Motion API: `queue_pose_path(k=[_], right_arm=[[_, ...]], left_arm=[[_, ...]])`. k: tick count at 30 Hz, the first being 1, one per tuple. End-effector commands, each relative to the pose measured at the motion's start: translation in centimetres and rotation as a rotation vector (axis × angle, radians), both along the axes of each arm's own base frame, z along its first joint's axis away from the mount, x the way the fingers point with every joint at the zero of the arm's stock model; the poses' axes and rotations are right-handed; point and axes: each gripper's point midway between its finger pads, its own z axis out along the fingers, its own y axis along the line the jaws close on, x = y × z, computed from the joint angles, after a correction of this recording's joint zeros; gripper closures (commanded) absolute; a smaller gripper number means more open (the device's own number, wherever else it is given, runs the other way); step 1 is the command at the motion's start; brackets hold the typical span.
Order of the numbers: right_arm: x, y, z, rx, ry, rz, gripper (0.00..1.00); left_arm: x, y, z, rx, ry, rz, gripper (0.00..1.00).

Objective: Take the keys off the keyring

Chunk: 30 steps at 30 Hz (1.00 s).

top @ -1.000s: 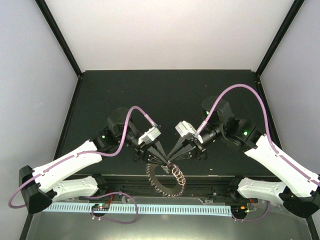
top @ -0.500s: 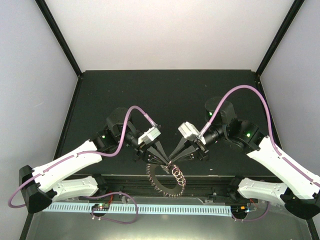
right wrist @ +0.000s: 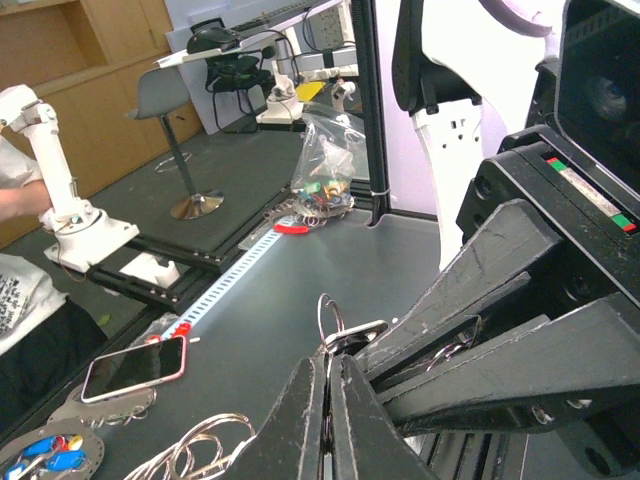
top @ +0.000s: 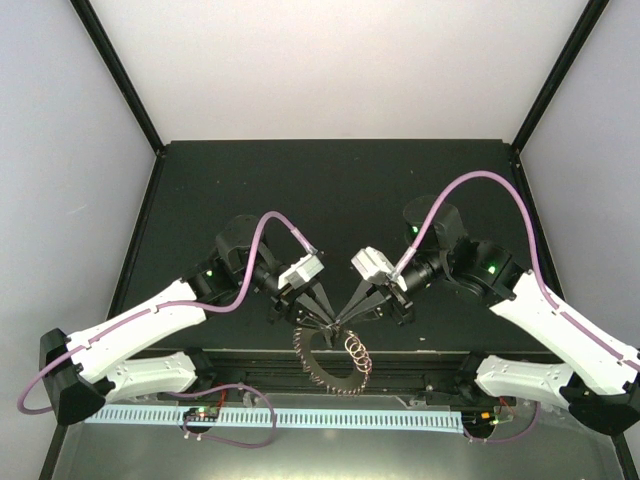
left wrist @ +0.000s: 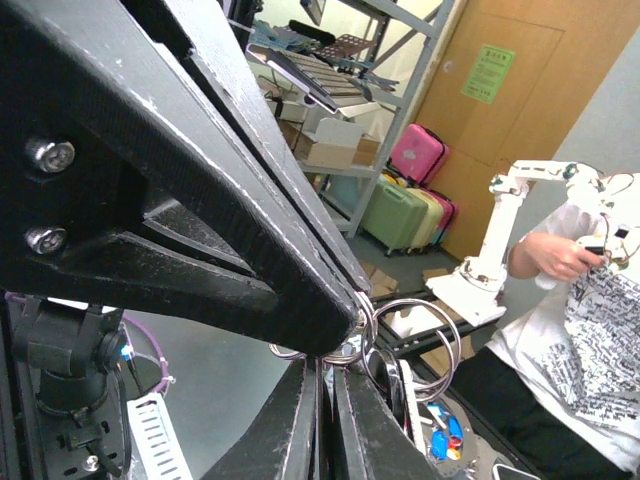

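The keyring, a grey ring fringed with wire loops, hangs over the table's near edge below the two grippers, which meet tip to tip. My left gripper is shut, with loops bunched at its tips. My right gripper is shut as well. A thin metal sliver shows between its pads. The small silvery key and one wire loop stick out right at its tips. In each wrist view the other gripper's black fingers cross close above.
The black table top stretches behind the arms, walled by white panels. A pale perforated rail runs along the near edge. Past that edge lie a phone and a clear bag of small items.
My right gripper drew back slightly to the right, then came in again to the left gripper's tips and closed its jaws. The left arm and the hanging keyring barely moved.
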Motion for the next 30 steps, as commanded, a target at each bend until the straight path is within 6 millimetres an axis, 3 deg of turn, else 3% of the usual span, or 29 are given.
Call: queue_pose_path(k=[1, 4, 5, 6, 11, 16, 19, 22, 27, 30], right_arm=[[-0.3, -0.1, 0.1, 0.012, -0.026, -0.012, 0.99], [0.3, -0.1, 0.5, 0.043, -0.048, -0.072, 0.99], [0.6, -0.1, 0.6, 0.058, -0.058, -0.099, 0.99], [0.8, -0.1, 0.8, 0.068, -0.063, -0.128, 0.99], [2.3, -0.5, 1.8, 0.127, -0.102, -0.279, 0.99], [4.2, -1.0, 2.0, 0.148, -0.129, -0.438, 0.99], [5.2, -1.2, 1.5, 0.136, -0.136, -0.511, 0.99], [6.5, -1.2, 0.5, 0.099, -0.131, -0.577, 0.99], [8.7, -0.6, -2.2, -0.010, -0.125, -0.670, 0.99], [9.1, -0.2, -3.4, -0.050, -0.115, -0.673, 0.99]], left_arm=[[-0.2, 0.2, 2.1, -0.066, -0.051, -0.006, 0.99], [0.1, 0.0, 2.1, -0.067, -0.053, 0.015, 0.95], [0.2, 0.0, 2.1, -0.068, -0.057, 0.023, 0.87], [0.3, 0.0, 2.1, -0.071, -0.062, 0.036, 0.68], [2.9, 0.2, 2.4, -0.080, -0.131, 0.219, 0.28], [7.1, 1.9, 2.5, -0.069, -0.260, 0.517, 0.07], [9.1, 3.1, 3.1, -0.080, -0.309, 0.655, 0.05], [9.6, 3.8, 3.7, -0.114, -0.320, 0.704, 0.05], [9.0, 2.8, 2.6, -0.096, -0.271, 0.598, 0.34], [9.0, 1.9, 1.6, -0.045, -0.257, 0.553, 0.39]])
